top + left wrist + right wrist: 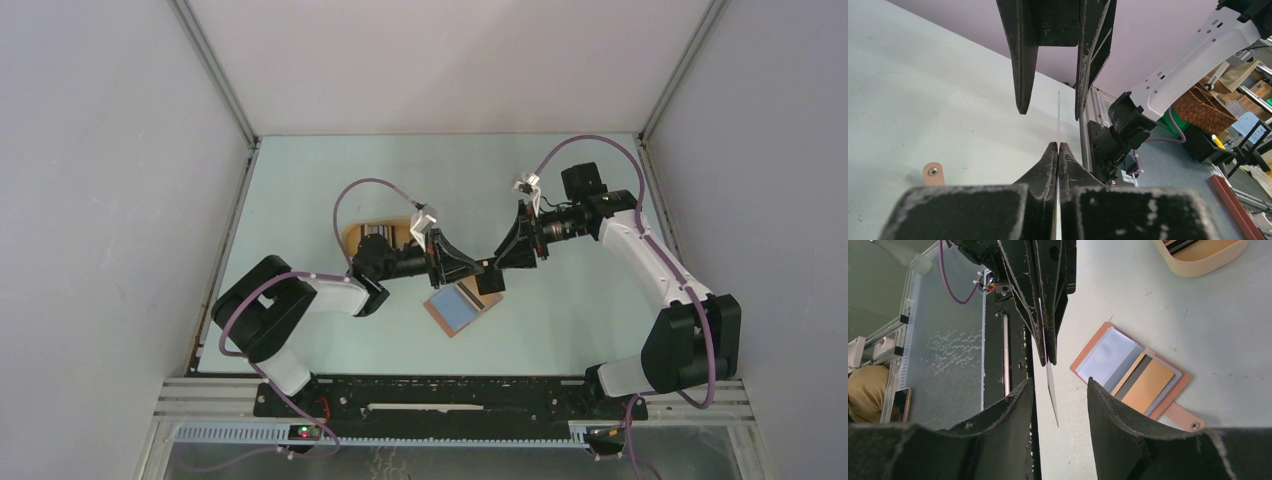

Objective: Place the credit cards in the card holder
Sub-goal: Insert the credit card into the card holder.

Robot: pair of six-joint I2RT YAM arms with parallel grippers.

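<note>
Left claw [1058,146]: clenched on a credit card [1058,115] held edge-on.
Right claw [1060,385]: released, fingers either side of the credit card.
Card holder [1105,357]: laid open on the table [1148,305].

The counter [330,170] is pale green and matte, with a few faint scuffs. Two things lie on it. Near the middle, the holder [1108,357] lies open and flat with its blue-grey inside up, askew to the counter's edges. Its tab [1180,416] is stretched out onto the surface, stud [1194,426] showing. Farther back and to the left, apart from the holder, sits a yellow oval tray [1198,267], partly hidden.
</note>
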